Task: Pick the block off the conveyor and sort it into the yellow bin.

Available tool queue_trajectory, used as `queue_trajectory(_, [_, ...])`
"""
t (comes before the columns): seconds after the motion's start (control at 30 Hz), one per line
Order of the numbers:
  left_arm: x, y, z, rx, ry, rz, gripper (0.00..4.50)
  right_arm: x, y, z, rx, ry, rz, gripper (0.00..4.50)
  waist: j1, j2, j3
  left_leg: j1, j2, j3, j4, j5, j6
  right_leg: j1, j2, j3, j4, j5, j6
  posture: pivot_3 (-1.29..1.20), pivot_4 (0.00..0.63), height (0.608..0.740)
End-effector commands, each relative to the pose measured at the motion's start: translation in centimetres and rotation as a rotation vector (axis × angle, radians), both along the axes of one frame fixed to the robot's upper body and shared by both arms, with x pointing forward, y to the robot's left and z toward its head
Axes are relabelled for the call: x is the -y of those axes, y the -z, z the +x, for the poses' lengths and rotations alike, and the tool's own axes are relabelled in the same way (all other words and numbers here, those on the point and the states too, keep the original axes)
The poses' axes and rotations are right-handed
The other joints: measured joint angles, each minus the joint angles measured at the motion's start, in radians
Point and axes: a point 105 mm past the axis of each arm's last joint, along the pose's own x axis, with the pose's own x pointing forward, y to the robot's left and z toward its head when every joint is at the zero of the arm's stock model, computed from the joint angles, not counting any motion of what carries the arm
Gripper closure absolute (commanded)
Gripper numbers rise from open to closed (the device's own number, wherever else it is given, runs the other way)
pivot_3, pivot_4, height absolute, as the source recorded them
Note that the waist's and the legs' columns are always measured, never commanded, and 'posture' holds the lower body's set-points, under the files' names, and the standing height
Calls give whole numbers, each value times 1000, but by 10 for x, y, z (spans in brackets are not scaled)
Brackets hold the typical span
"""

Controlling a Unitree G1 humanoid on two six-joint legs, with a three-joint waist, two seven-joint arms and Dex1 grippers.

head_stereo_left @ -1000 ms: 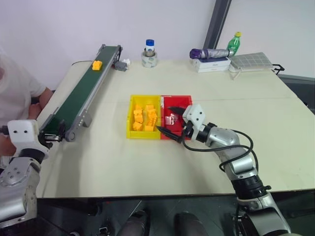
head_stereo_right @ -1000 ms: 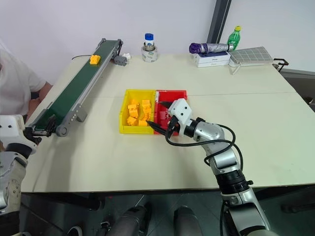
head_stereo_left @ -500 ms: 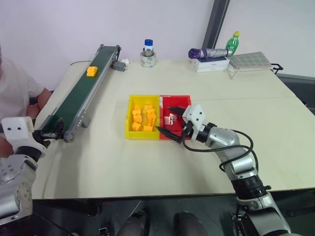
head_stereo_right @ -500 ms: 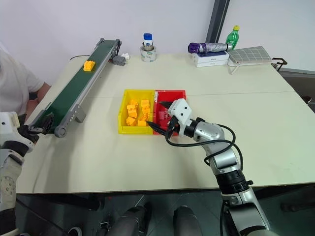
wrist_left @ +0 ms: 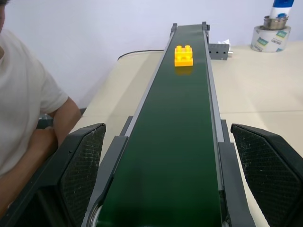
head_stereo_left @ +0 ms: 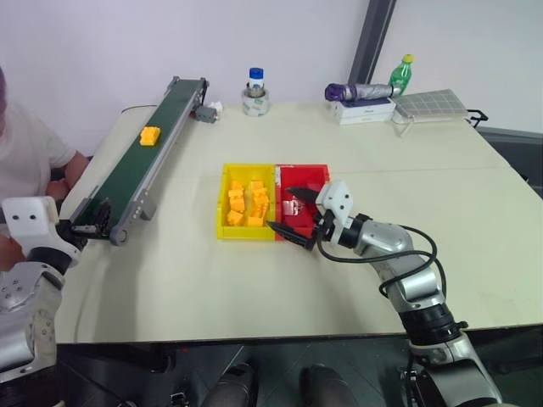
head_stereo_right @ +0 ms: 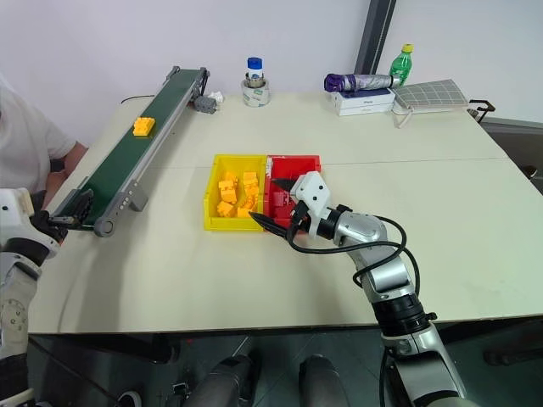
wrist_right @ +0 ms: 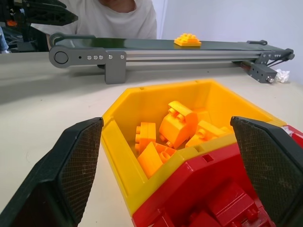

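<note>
On the long dark green conveyor belt (head_stereo_left: 127,170), your chunky orange-yellow plastic block (head_stereo_left: 150,135) rides unpicked toward the wide-open, empty left gripper (wrist_left: 173,175); the bright yellow plastic bin (head_stereo_left: 226,208) awaits beside the open right gripper (head_stereo_left: 288,210).

I see an orange-yellow block (head_stereo_left: 150,135) on the dark green conveyor (head_stereo_left: 127,174), a bright yellow bin (head_stereo_left: 222,203) beside a red tray (head_stereo_left: 320,174).

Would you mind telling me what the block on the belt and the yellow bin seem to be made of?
The block looks like moulded plastic, glossy, with studs on top. The yellow bin also looks like plastic: smooth, evenly coloured thin walls with a slight sheen. The conveyor belt appears matte, probably rubber or fabric.
</note>
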Motion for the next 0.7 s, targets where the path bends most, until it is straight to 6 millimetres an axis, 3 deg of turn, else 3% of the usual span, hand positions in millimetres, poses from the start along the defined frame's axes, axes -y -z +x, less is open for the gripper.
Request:
queue_trajectory(0.03, [-3,-10,2,-4,-7,17,33,-3,-15,-7,67,-27,20,0,0,0,0,0,0,0,0,0,0,0,0,0,0,0,0,0,150,740])
queue_trajectory(0.2, [-1,-6,16,-96,14,65,33,-4,-14,-8,76,-29,15,0,0,0,0,0,0,0,0,0,0,0,0,0,0,0,0,0,150,740])
queue_trajectory(0.57, [-4,-27,68,-162,79,95,33,-4,-15,-4,75,-6,16,0,-1,0,0,0,0,0,0,0,0,-1,0,0,0,1,1,0,150,740])
queue_trajectory(0.7, [-10,-27,83,-191,83,71,33,-4,-15,-5,79,-3,14,0,-2,0,0,0,0,0,0,0,0,-1,1,0,0,2,4,0,150,740])
